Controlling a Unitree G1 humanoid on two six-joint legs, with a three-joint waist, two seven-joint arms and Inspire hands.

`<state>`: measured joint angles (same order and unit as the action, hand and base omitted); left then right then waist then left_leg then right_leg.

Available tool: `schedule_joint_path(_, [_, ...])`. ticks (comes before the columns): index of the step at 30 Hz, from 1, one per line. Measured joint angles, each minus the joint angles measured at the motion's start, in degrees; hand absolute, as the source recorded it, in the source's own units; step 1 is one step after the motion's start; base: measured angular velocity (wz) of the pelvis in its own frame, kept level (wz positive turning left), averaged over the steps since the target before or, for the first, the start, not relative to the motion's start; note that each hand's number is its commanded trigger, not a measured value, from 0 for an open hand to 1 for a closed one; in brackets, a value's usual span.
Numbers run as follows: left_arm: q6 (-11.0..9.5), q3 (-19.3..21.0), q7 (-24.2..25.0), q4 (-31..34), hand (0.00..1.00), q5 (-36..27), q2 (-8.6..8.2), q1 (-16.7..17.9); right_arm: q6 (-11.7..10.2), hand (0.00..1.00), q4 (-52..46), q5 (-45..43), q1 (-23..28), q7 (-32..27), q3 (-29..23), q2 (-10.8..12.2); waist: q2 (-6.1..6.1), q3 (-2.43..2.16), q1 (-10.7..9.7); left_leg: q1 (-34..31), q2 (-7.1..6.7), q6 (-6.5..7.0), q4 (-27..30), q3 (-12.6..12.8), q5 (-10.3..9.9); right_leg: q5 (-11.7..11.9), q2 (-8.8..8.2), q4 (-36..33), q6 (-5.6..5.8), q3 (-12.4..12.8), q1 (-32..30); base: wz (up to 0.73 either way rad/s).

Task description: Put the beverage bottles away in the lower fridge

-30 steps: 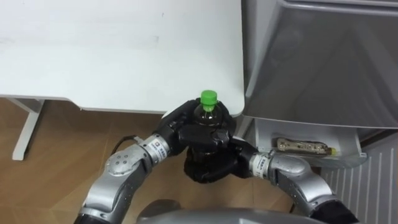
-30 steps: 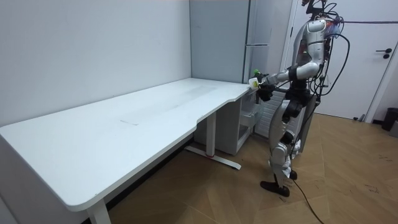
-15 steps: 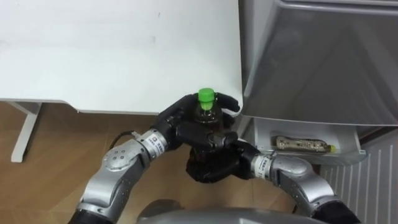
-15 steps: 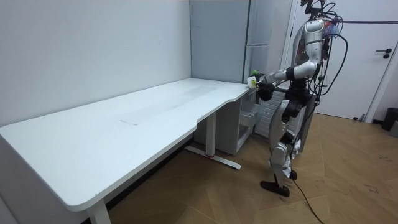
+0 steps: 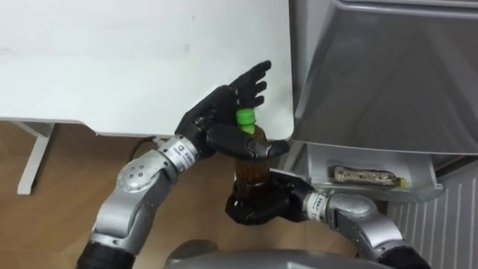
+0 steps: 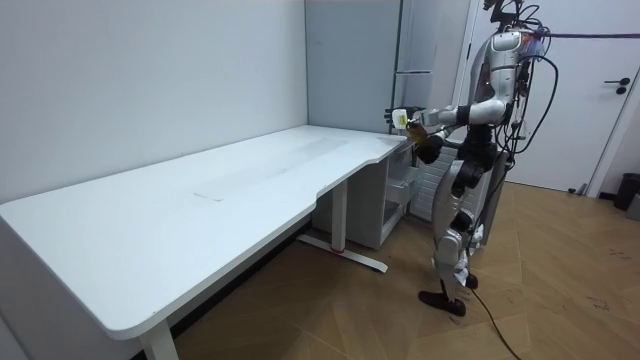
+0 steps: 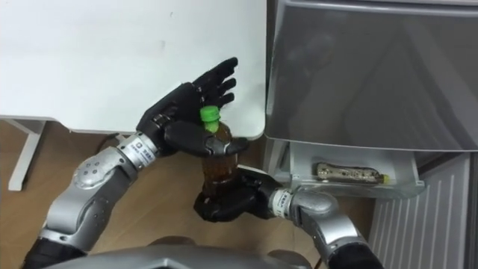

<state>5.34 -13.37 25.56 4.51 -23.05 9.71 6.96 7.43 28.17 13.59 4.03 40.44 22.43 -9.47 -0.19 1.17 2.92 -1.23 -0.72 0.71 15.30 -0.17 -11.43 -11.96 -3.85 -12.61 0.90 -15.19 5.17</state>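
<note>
Head stereo pair: both eyes sit on the robot's head, face steeply down, close over the tabletop [image 5: 112, 60] corner and the fridge [image 5: 373, 75] front. Right eye sits slightly to the side; scene near-identical. Room camera: stands well off across the room, faces along the tabletop toward fridge and whole robot. Shared: tabletop corner, fridge, bottle [image 5: 250, 161].

You have a long white desk [image 6: 200, 200] running along a plain pale grey wall [image 6: 150, 70], on white legs [image 6: 340, 225]. The floor [image 6: 560, 310] is warm brown herringbone wood. At the room view's right stands a white door [image 6: 600, 130]; low beside it sits something dark, perhaps a bin [image 6: 628, 190]. The light is even.
</note>
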Motion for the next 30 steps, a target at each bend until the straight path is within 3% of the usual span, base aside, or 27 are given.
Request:
schedule_joint_path(4, [-0.5,0.8,-0.1,1.4,0.0,0.0,-0.35,-1.0,0.1,1.0,1.1,-0.4,0.1,-0.5,-1.4,-0.3,-0.03,0.01,0.7,0.0,0.01,0.0,0.1,0.1,0.0,0.0,0.02,0.0,0.0,0.4,-0.4,-0.01])
schedule_joint_path(9, [-1.0,6.9,-1.1,8.8,0.0,-0.1,-1.48,-1.0,0.1,1.0,1.0,-0.5,2.0,-0.5,-2.6,-0.5,-0.44,-0.04,1.1,-0.2,-0.05,0.0,0.1,-0.2,0.0,0.0,-0.01,0.1,0.04,0.1,-0.4,0.02])
schedule_joint_path(13, [-3.8,10.1,-5.2,11.7,0.0,-2.4,-1.47,-1.3,0.2,1.0,1.0,-0.5,3.7,-0.5,-4.6,-0.6,-0.35,-0.09,2.0,0.2,-0.05,0.0,0.1,0.0,0.0,0.0,-0.04,0.0,0.05,0.2,-0.2,0.0])
schedule_joint_path(21, [-4.2,18.2,-12.1,16.1,0.0,-2.3,-1.56,-1.2,0.1,1.0,1.1,-1.8,5.5,-1.5,-9.3,0.0,0.37,-0.62,3.5,2.0,0.0,0.0,-0.7,0.1,0.0,-0.1,0.0,0.1,0.1,0.5,1.3,-0.03])
schedule_joint_path(26, [-6.6,23.6,-17.7,17.8,0.0,-1.8,-1.88,-1.2,0.1,1.0,4.0,-2.7,7.0,-1.9,-10.4,-0.1,0.9,-0.88,4.8,3.3,-0.05,-0.01,-1.0,0.1,0.0,-0.1,0.08,0.9,0.15,0.6,2.4,0.0])
schedule_joint_path(30, [-7.1,27.7,-21.5,17.1,0.0,-1.0,-2.02,-1.2,0.1,1.0,6.9,-2.7,7.7,-2.4,-11.2,-0.2,1.18,-0.86,5.4,3.0,-0.08,-0.01,-1.0,0.1,0.0,-0.1,0.08,1.0,0.14,0.7,2.5,0.0])
